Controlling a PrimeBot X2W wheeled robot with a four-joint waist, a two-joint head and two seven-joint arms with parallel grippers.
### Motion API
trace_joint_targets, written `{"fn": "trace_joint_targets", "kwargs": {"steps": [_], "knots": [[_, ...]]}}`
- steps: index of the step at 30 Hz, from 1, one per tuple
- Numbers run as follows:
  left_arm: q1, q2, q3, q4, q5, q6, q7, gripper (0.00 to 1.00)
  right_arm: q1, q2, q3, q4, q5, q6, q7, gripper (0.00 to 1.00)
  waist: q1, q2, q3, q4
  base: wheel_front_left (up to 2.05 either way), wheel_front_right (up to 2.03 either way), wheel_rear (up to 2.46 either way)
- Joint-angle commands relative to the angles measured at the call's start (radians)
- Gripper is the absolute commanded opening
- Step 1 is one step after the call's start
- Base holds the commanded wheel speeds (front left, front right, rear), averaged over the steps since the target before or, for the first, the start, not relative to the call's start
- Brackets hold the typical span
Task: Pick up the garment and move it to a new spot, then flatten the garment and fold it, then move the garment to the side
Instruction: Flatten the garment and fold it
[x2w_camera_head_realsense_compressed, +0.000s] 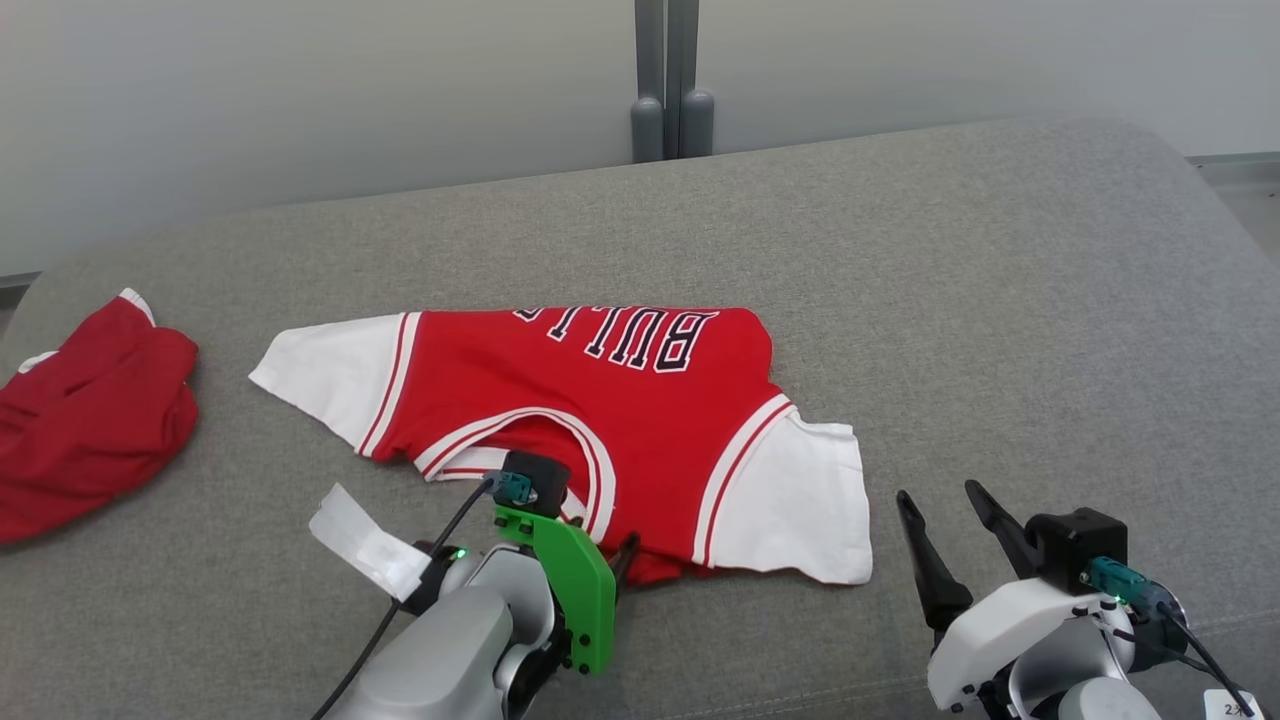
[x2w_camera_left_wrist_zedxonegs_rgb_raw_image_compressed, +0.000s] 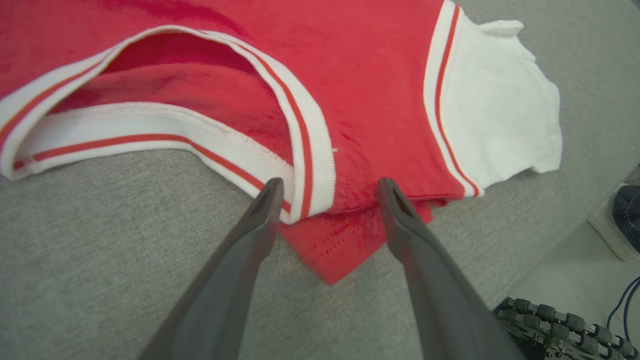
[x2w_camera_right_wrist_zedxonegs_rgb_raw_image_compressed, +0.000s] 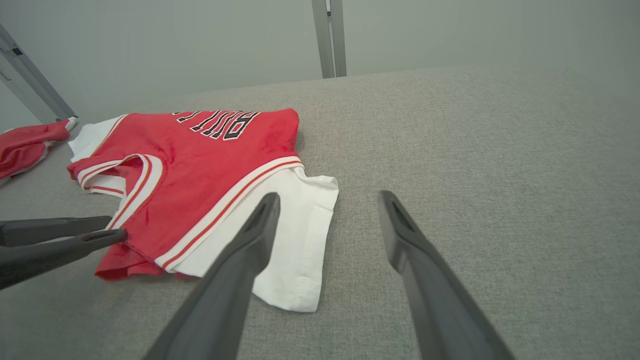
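The garment (x2w_camera_head_realsense_compressed: 620, 400) is a red jersey with white sleeves and black lettering, lying spread on the grey cushion (x2w_camera_head_realsense_compressed: 1000, 300) with its collar toward me. My left gripper (x2w_camera_head_realsense_compressed: 590, 530) is at the near edge, right of the collar. In the left wrist view the left gripper (x2w_camera_left_wrist_zedxonegs_rgb_raw_image_compressed: 330, 184) is open, its tips straddling the collar's white rib and the red shoulder of the garment (x2w_camera_left_wrist_zedxonegs_rgb_raw_image_compressed: 380, 75). My right gripper (x2w_camera_head_realsense_compressed: 938, 492) is open over bare cushion, just right of the white sleeve. From the right wrist, the right gripper (x2w_camera_right_wrist_zedxonegs_rgb_raw_image_compressed: 330, 196) faces the garment (x2w_camera_right_wrist_zedxonegs_rgb_raw_image_compressed: 200, 165), with the left gripper (x2w_camera_right_wrist_zedxonegs_rgb_raw_image_compressed: 115, 227) beside it.
A second red cloth (x2w_camera_head_realsense_compressed: 90, 430) lies bunched at the cushion's left end. Two grey posts (x2w_camera_head_realsense_compressed: 670, 110) stand behind the far edge against a pale wall. A white tag (x2w_camera_head_realsense_compressed: 365, 540) hangs off my left arm. The cushion's near edge and the floor (x2w_camera_left_wrist_zedxonegs_rgb_raw_image_compressed: 570, 270) show at lower right in the left wrist view.
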Motion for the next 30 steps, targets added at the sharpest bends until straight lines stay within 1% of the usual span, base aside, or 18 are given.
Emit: {"fn": "trace_joint_targets", "kwargs": {"steps": [1, 2, 4, 5, 6, 10, 16, 17, 25, 30], "knots": [[0.018, 0.002, -0.002, -0.001, -0.005, -0.001, 0.005, 0.2, -0.003, -0.004, 0.001, 0.002, 0.004, -0.001, -0.005, 1.0, 0.0, 0.0, 0.0, -0.002, 0.0, 0.0, 0.0], [0.018, 0.002, -0.003, -0.003, -0.009, 0.001, 0.01, 0.16, -0.003, -0.004, 0.002, 0.003, 0.005, -0.001, -0.006, 1.0, 0.0, 0.0, 0.0, -0.004, 0.0, 0.0, 0.0], [0.018, 0.001, -0.006, -0.005, -0.014, 0.007, 0.013, 0.14, -0.004, -0.004, 0.004, 0.003, 0.007, -0.001, -0.008, 1.0, 0.0, 0.0, 0.001, -0.008, 0.0, 0.0, 0.0], [0.017, 0.001, -0.007, -0.005, -0.016, 0.01, 0.015, 0.08, -0.004, -0.004, 0.003, 0.004, 0.007, -0.001, -0.009, 1.0, 0.0, 0.0, 0.003, -0.009, 0.0, 0.0, 0.0], [0.016, 0.001, -0.007, -0.005, -0.017, 0.01, 0.016, 0.0, -0.005, -0.004, 0.003, 0.005, 0.007, -0.001, -0.009, 1.0, 0.0, 0.0, 0.004, -0.01, 0.0, 0.0, 0.0], [0.006, 0.0, -0.008, -0.021, -0.025, 0.0, -0.004, 0.0, -0.006, -0.004, -0.001, 0.008, 0.006, -0.001, -0.012, 1.0, 0.0, 0.0, 0.006, -0.013, 0.0, 0.0, 0.0], [-0.05, 0.0, 0.013, -0.057, -0.019, 0.015, -0.08, 0.0, -0.006, -0.004, -0.001, 0.015, 0.009, -0.001, -0.014, 1.0, 0.0, 0.0, -0.001, -0.013, 0.0, 0.0, 0.0], [-0.05, 0.0, 0.013, -0.057, -0.019, 0.015, -0.08, 0.0, -0.006, -0.004, -0.001, 0.015, 0.009, -0.001, -0.014, 1.0, 0.0, 0.0, -0.001, -0.013, 0.0, 0.0, 0.0], [-0.19, 0.0, 0.059, -0.131, 0.013, 0.056, -0.213, 0.0, -0.007, -0.004, 0.011, 0.025, 0.014, -0.001, -0.019, 1.0, 0.0, 0.0, -0.015, -0.019, 0.0, 0.0, 0.0], [-0.296, 0.0, 0.075, -0.169, 0.031, 0.058, -0.249, 0.0, -0.003, -0.004, 0.015, 0.028, 0.014, -0.001, -0.016, 1.0, 0.0, 0.0, -0.024, -0.029, 0.0, 0.0, 0.0]]}}
